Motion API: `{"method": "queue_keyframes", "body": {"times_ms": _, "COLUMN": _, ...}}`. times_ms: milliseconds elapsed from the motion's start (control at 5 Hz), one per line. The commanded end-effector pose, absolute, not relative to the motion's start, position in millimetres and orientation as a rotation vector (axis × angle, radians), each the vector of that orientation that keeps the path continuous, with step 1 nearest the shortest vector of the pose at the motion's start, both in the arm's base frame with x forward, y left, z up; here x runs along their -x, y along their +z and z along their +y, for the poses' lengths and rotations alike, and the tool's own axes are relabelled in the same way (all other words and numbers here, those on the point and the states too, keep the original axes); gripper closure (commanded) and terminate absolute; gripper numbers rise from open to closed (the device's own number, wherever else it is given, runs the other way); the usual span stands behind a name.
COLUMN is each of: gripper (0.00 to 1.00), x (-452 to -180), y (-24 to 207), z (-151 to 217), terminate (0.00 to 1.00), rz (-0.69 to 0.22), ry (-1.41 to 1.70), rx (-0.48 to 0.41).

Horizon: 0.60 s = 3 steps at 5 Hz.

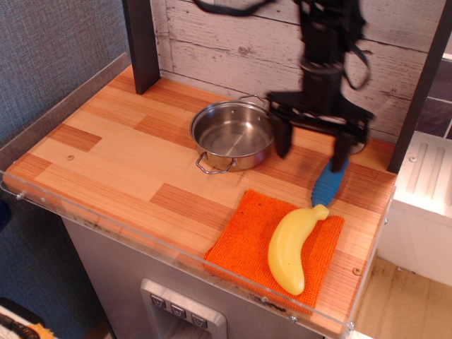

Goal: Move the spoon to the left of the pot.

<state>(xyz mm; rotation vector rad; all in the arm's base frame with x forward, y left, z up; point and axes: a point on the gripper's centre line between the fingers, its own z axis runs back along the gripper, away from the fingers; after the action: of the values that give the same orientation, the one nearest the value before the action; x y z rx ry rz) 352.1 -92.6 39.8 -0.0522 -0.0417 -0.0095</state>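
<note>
One pot point(232, 134), one blue-handled spoon point(329, 181), one banana point(293, 244) on one orange cloth point(244, 246), one gripper point(311, 149) spread wide above the bench point(113, 159)

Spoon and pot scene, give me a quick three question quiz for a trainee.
1. True or false: the spoon lies left of the pot.
2. The banana rests on: A) the cloth B) the pot C) bare wood.
3. Fill in: the gripper hangs with its jaws ____ above the spoon.

Key: 1 false, it lies to the right. 2 A. 3 open.
</note>
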Motion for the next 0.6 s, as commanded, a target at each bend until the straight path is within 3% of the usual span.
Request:
{"method": "queue_keyframes", "body": {"times_ms": 0, "gripper": 0.00, "x": -374.0, "y": 24.1, "z": -111.7, "terminate": 0.00, "rz": -0.093, "ry": -0.005, "rx": 0.015}}
{"method": "queue_keyframes", "body": {"times_ms": 200, "gripper": 1.00, "x": -372.6, "y": 15.9, "z": -113.9, "terminate": 0.00, "rz": -0.092, "ry": -0.022, "rx": -0.011}}
{"method": "queue_keyframes", "body": {"times_ms": 400, "gripper": 1.00, "x": -370.6, "y": 21.2, "z": -111.5, "terminate": 0.00, "rz": -0.092, "ry": -0.032, "rx": -0.014}}
